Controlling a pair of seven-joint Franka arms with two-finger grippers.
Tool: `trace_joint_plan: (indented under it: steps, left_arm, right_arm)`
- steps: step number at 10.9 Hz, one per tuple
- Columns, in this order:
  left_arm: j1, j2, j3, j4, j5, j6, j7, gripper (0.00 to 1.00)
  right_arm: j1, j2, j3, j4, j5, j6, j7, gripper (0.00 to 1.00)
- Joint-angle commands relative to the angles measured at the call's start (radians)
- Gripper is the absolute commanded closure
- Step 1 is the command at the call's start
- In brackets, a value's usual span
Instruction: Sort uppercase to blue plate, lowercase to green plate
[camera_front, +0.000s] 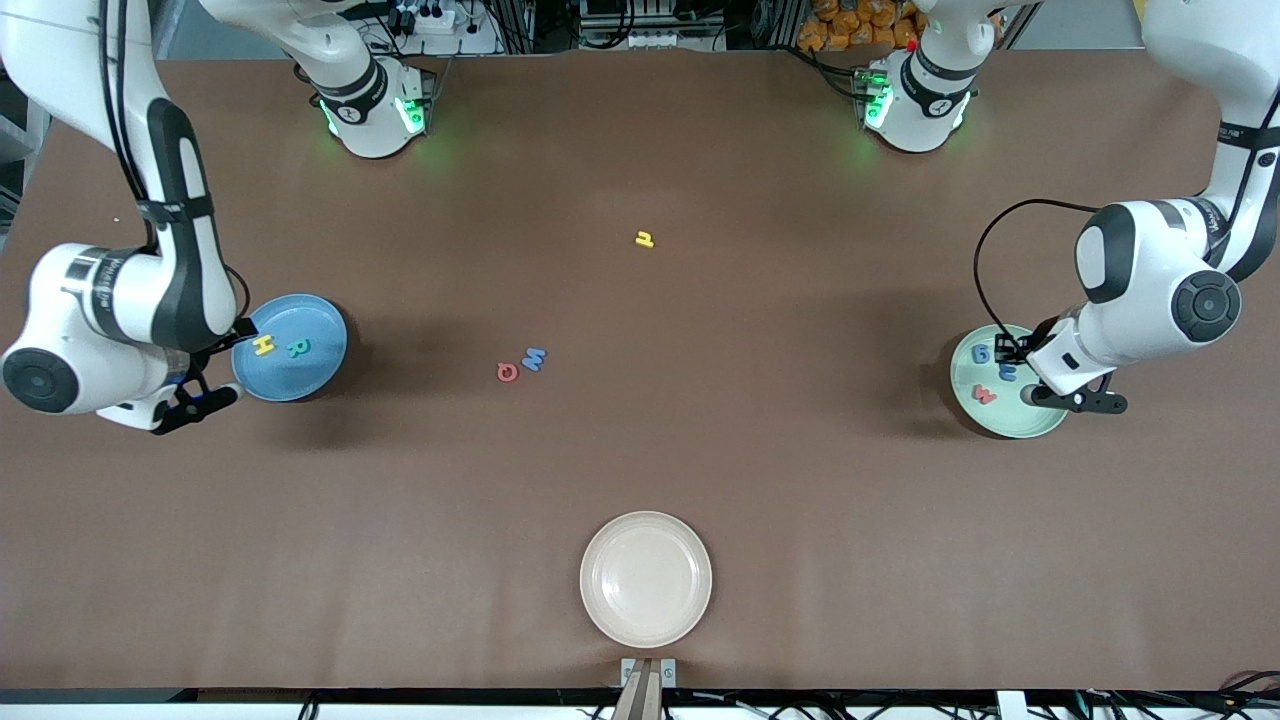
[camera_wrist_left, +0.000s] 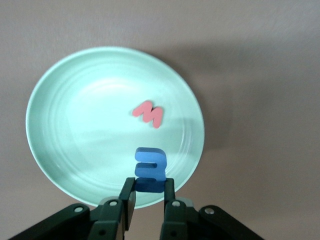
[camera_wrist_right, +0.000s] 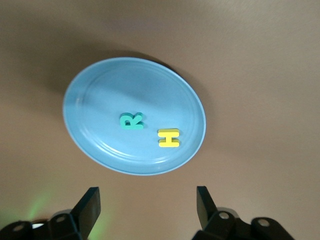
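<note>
Letters lie on table between blue plate (camera_front: 320, 372) and green plate (camera_front: 1035, 425).

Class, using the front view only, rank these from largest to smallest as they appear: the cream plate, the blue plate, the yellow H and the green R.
1. cream plate
2. blue plate, partly hidden by the right arm
3. yellow H and green R, too alike to rank

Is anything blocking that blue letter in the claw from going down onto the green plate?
No. The left claw holds the blue letter right over the green plate, where another blue letter lies near the red letter.
</note>
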Motion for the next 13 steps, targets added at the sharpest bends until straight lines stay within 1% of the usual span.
trace_joint_plan:
  steps: [1, 2, 3, 4, 5, 6, 7, 10, 12, 13]
  left_arm:
    - [0.007, 0.0, 0.013, -0.016, 0.014, -0.003, 0.043, 0.76]
    - [0.007, 0.006, 0.024, -0.016, 0.014, 0.003, 0.065, 0.53]
    - [0.007, 0.011, 0.024, -0.014, 0.014, 0.004, 0.067, 0.01]
    - [0.013, 0.008, 0.024, -0.016, 0.005, 0.004, 0.067, 0.0]
    - [0.012, 0.005, 0.021, -0.016, -0.001, 0.004, 0.052, 0.0]
    - [0.001, 0.002, 0.013, -0.016, -0.013, 0.004, 0.038, 0.0]
    - [-0.008, -0.004, -0.008, -0.013, -0.045, -0.002, -0.017, 0.0]
    - [-0.088, -0.056, -0.135, -0.011, -0.048, -0.025, -0.389, 0.0]
    - [-0.128, -0.069, -0.227, -0.005, -0.048, -0.028, -0.619, 0.0]
    - [-0.13, -0.07, -0.275, -0.004, -0.051, -0.028, -0.731, 0.0]
  right_arm:
    - [-0.009, -0.042, 0.012, 0.089, 0.007, -0.122, 0.042, 0.1]
    - [-0.009, -0.048, 0.016, 0.146, 0.007, -0.186, 0.066, 0.06]
    - [-0.009, -0.054, 0.033, 0.207, 0.007, -0.252, 0.094, 0.02]
    - [-0.009, -0.068, 0.042, 0.258, 0.009, -0.287, 0.147, 0.0]
    - [-0.007, -0.082, 0.056, 0.292, 0.009, -0.314, 0.205, 0.0]
    - [-0.007, -0.102, 0.082, 0.329, 0.009, -0.349, 0.248, 0.0]
    - [-0.007, -0.113, 0.094, 0.353, 0.01, -0.378, 0.3, 0.0]
    - [-0.006, -0.125, 0.18, 0.465, 0.007, -0.476, 0.406, 0.0]
    - [-0.006, -0.149, 0.254, 0.485, 0.007, -0.507, 0.497, 0.0]
    - [-0.006, -0.159, 0.292, 0.487, 0.009, -0.509, 0.549, 0.0]
